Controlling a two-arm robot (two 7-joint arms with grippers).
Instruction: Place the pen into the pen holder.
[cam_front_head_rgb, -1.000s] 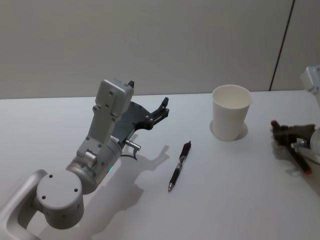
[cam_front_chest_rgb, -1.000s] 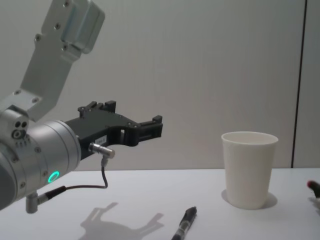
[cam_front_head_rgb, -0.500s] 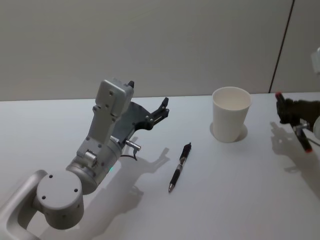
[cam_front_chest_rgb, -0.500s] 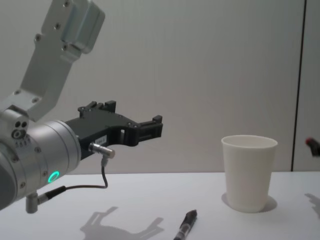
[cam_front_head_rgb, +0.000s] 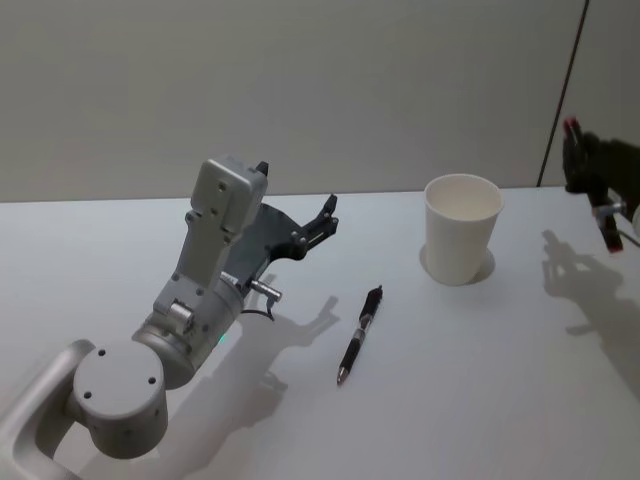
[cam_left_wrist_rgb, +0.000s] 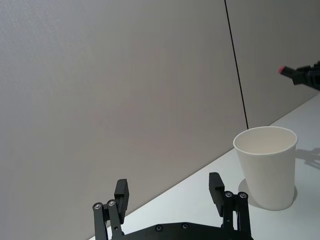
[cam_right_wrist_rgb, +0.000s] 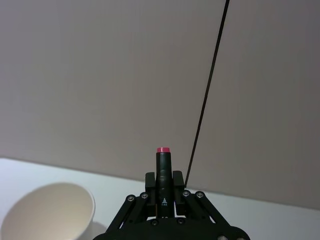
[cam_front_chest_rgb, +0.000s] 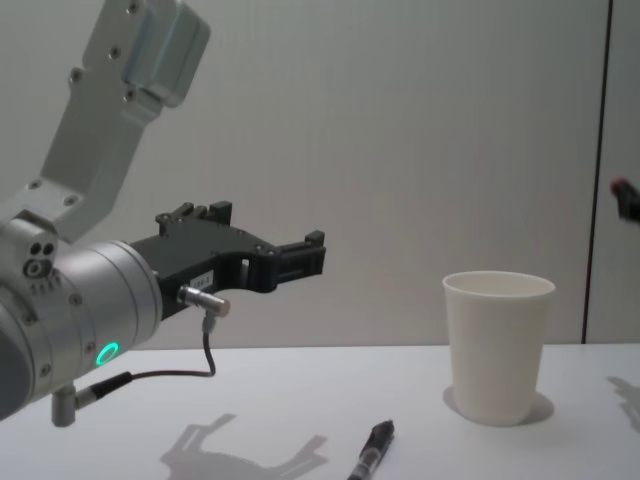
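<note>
This looks like a robot test room or lab, a workplace and not a home. A large grey metal robot arm (cam_front_head_rgb: 200, 290) with a small green ring light (cam_front_chest_rgb: 106, 352) reaches over a plain white surface (cam_front_head_rgb: 480, 400). Behind it stands a smooth, plain beige wall (cam_front_head_rgb: 300, 90) made of panels, with one thin dark seam (cam_front_head_rgb: 562, 90) between them.

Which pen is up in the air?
The red-tipped pen clamped in the right gripper, high to the right of the white cup. The other pen lies flat on the table, touched by nothing.
</note>
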